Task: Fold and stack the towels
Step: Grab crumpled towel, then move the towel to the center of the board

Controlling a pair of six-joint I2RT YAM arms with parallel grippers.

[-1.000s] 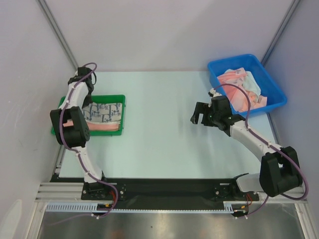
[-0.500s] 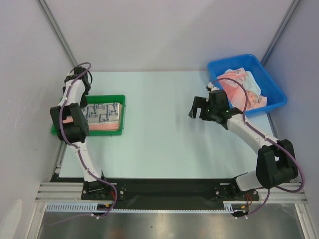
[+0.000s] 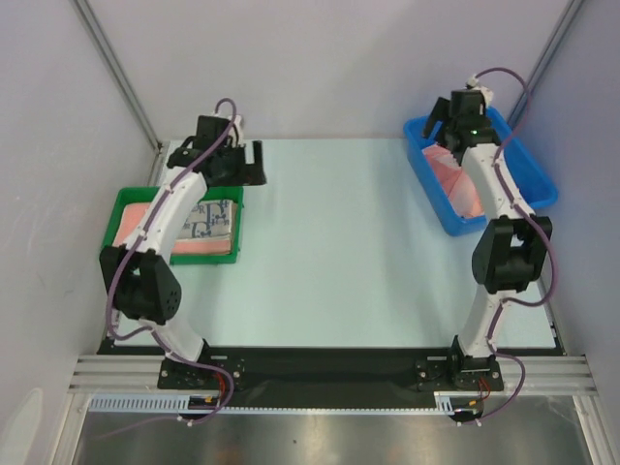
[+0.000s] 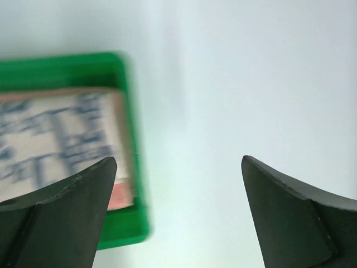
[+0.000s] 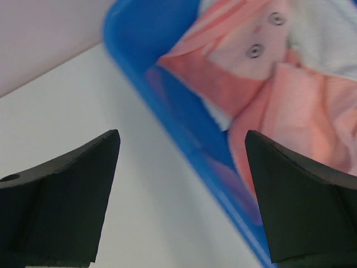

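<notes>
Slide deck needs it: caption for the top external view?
Both tools open: left tool beside the green tray of stacked towels, right tool over the blue bin of loose towels.

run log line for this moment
left fingers open, empty, beside green tray | right fingers open, empty, over blue bin rim | tray: patterned towel on pink towel | bin: pink towels
</notes>
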